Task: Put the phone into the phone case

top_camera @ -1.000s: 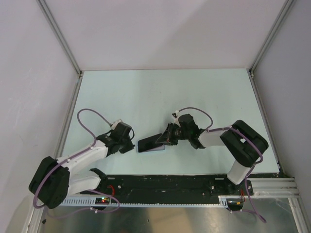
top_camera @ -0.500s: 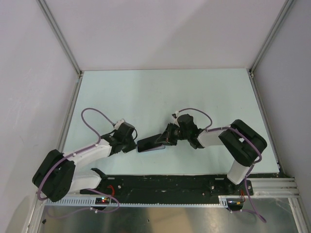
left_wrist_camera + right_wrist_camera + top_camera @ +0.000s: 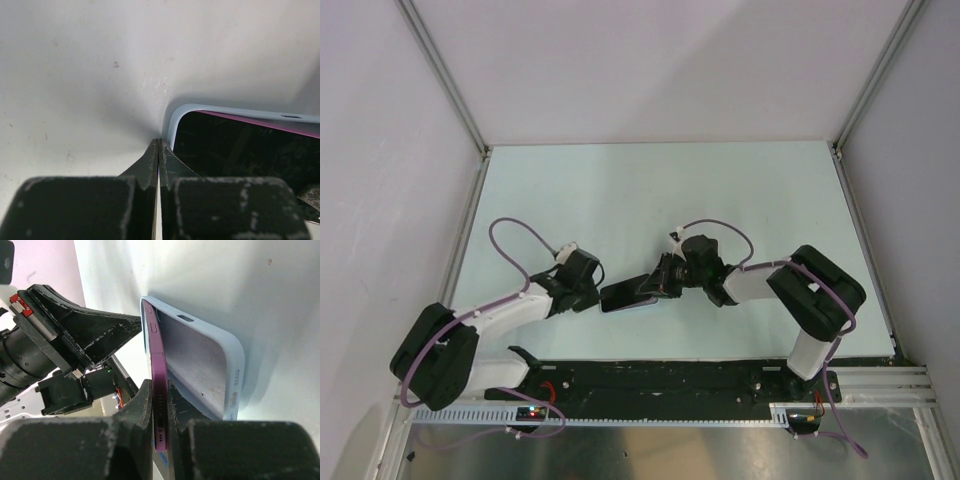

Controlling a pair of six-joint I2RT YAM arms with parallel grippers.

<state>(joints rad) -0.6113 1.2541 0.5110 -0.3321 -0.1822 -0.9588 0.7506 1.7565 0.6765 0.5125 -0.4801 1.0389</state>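
The phone (image 3: 628, 293) has a black screen and a purple edge (image 3: 158, 385). The light blue phone case (image 3: 215, 367) lies on the table under it; its corner rim shows in the left wrist view (image 3: 175, 117). The phone's left end sits in the case and its right end is tilted up out of it. My right gripper (image 3: 161, 405) is shut on the phone's raised right end (image 3: 665, 283). My left gripper (image 3: 158, 144) is shut and empty, its tips touching the case's left corner (image 3: 602, 300).
The pale green table (image 3: 650, 200) is walled by white panels with metal posts (image 3: 440, 75). A black rail (image 3: 660, 380) runs along the near edge by the arm bases.
My left gripper has barely moved, still at the case's left corner. The phone and right gripper have shifted slightly left.
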